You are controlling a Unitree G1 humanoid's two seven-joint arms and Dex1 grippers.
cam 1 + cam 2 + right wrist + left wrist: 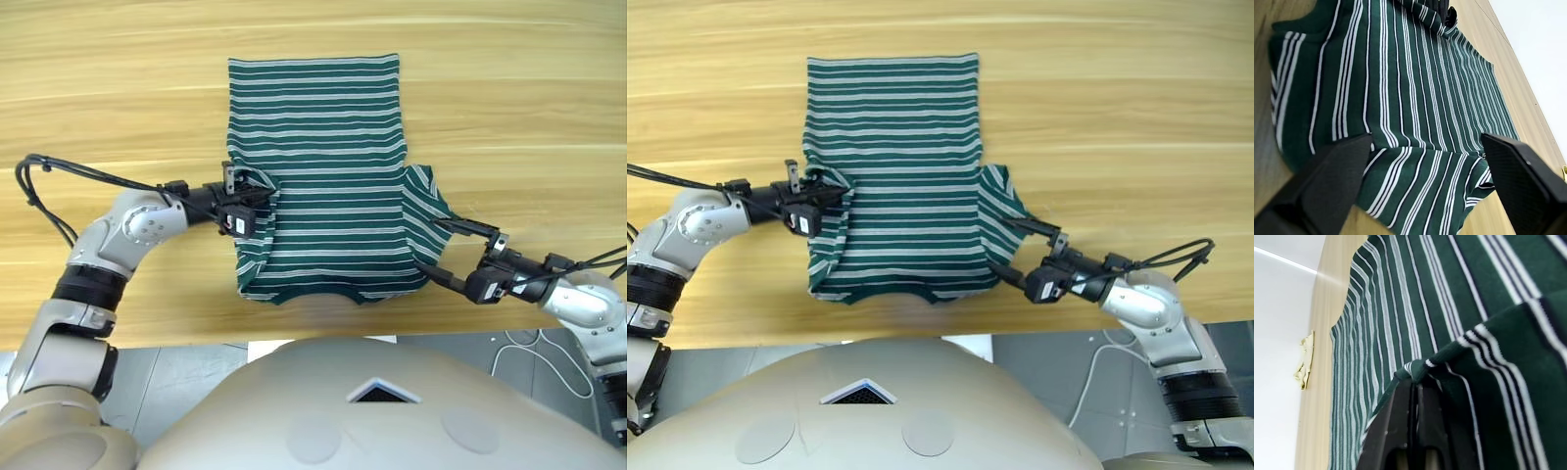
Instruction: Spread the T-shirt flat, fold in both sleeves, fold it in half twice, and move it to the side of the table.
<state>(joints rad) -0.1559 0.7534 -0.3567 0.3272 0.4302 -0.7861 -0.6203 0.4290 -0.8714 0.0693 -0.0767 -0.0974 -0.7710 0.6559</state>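
A green T-shirt (323, 127) with white stripes lies on the wooden table (529, 88), collar toward me and hem at the far side. My left gripper (261, 199) is shut on the left sleeve (1484, 362), holding its edge pinched and lifted inward over the shirt body. The right sleeve (427, 192) still sticks out flat on the table. My right gripper (431, 245) stands open just beside the shirt's near right corner, at that sleeve's outer edge. In the right wrist view its fingers (1327, 176) frame the sleeve and shoulder area (1415, 186) without closing on cloth.
The table's near edge (196, 338) runs just in front of the collar. Bare wood stretches to both sides and beyond the hem. Black cables (59, 171) loop off my left arm over the table. A white cable (509, 352) lies on the floor.
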